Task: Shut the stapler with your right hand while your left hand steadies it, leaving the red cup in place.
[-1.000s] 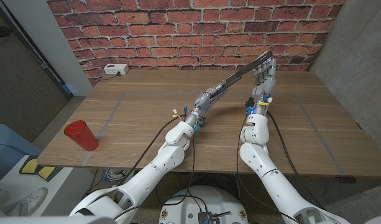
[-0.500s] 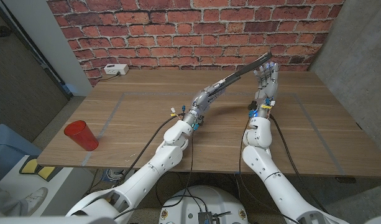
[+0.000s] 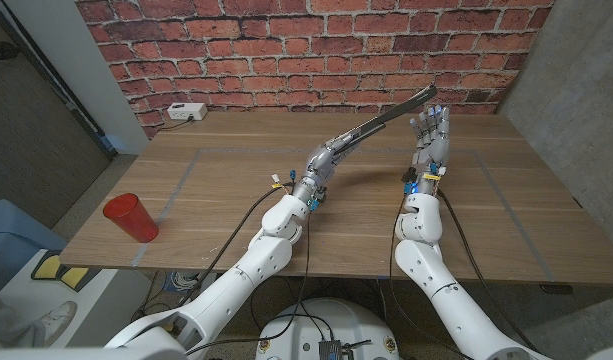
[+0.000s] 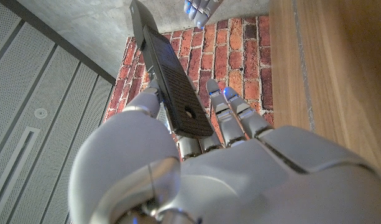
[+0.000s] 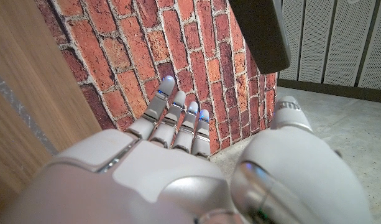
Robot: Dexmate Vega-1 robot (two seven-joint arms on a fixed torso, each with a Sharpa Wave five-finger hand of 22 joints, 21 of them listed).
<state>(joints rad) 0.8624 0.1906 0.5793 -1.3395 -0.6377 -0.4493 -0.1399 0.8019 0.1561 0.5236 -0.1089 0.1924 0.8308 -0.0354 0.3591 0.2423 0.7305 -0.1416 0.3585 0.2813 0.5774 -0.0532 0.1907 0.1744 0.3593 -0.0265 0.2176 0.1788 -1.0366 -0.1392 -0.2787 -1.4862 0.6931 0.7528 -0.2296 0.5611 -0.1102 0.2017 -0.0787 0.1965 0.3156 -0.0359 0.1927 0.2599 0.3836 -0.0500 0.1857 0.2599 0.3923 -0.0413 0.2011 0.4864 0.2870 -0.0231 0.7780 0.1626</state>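
My left hand (image 3: 321,160) grips the lower end of the long dark stapler (image 3: 386,115), which slants up and to the right over the middle of the table. In the left wrist view the stapler (image 4: 168,74) juts out past my left hand (image 4: 196,174). My right hand (image 3: 430,135) stands upright with its fingers spread and holds nothing, close beside and just below the stapler's raised tip. The right wrist view shows that tip (image 5: 258,31) above my right hand (image 5: 178,168). The red cup (image 3: 129,217) stands upright near the table's front left corner, far from both hands.
A white box (image 3: 186,111) sits at the table's back left by the brick wall (image 3: 316,50). Thin tape lines mark the wooden table (image 3: 236,190). The table's right edge lies beyond my right arm.
My right hand and forearm have shifted slightly right and down, off the stapler's tip. My left hand has eased a little left; the stapler stays raised.
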